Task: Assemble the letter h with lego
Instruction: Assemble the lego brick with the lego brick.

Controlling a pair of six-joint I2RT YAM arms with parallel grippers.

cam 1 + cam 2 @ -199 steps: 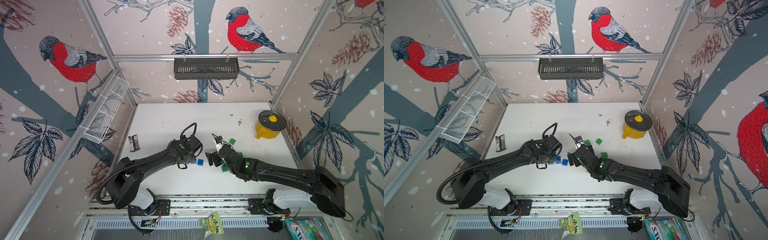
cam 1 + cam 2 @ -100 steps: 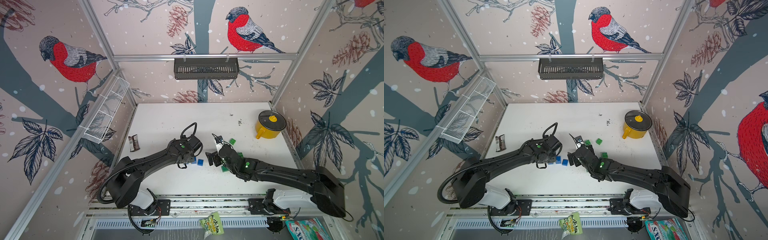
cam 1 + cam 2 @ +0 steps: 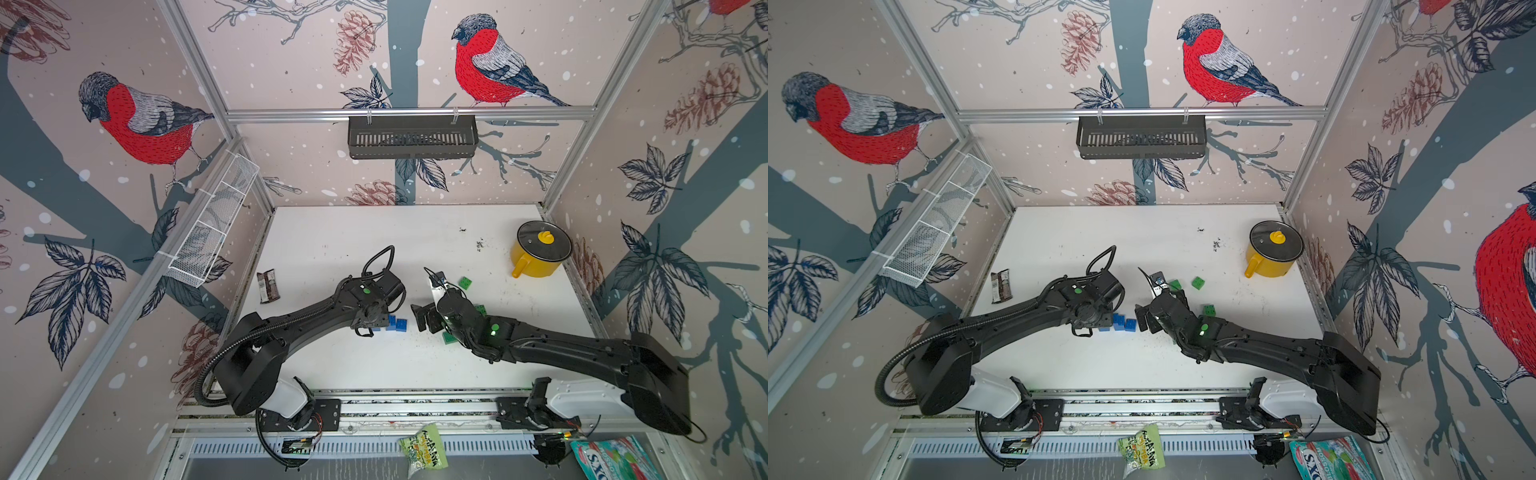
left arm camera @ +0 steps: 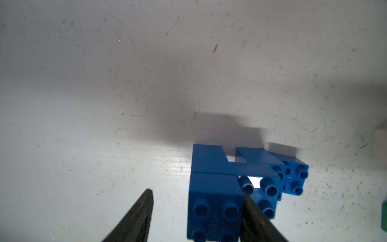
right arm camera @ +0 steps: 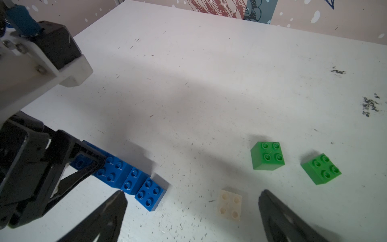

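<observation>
My left pincer (image 4: pixel 196 191) half open round blue brick (image 4: pixel 213 211), one finger (image 4: pixel 253 215) touching. Placing seems done. Next I lift clear, no nudging. Right pincer (image 5: pixel 191 193) wide, near white brick (image 5: pixel 229 206).

Bullfinch-patterned walls (image 3: pixel 291 62) enclose a scuffed white tabletop (image 3: pixel 353 232), a black basket (image 3: pixel 412 137) hanging behind.

Blue lego (image 5: pixel 148 193); grn lego (image 5: pixel 268 156); wht lego (image 5: pixel 229 204); yel pot (image 3: pixel 537 267).
</observation>
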